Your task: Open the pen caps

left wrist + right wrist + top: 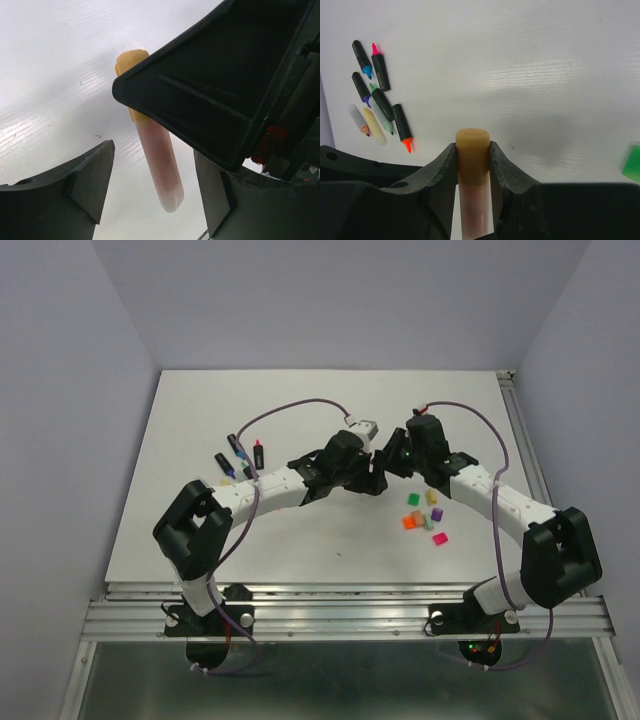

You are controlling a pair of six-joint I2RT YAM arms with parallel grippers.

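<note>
Loose caps [425, 515] on desk [330, 540] nr R arm. Beyond, R jaws clamped on peach cap [472, 142] of pinkish pen [160, 160]. L jaws apart, either side of pinkish pen, no contact. Uncapped pens [381, 104] far L.

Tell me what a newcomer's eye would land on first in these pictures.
First, the two arms meeting over mid-table around one pastel pen: the right end effector is clamped on its yellow-orange cap, while the left end effector straddles the pen's body with fingers apart. Next, the bright loose caps scattered right of centre, and the uncapped pens lying at the left.
</note>
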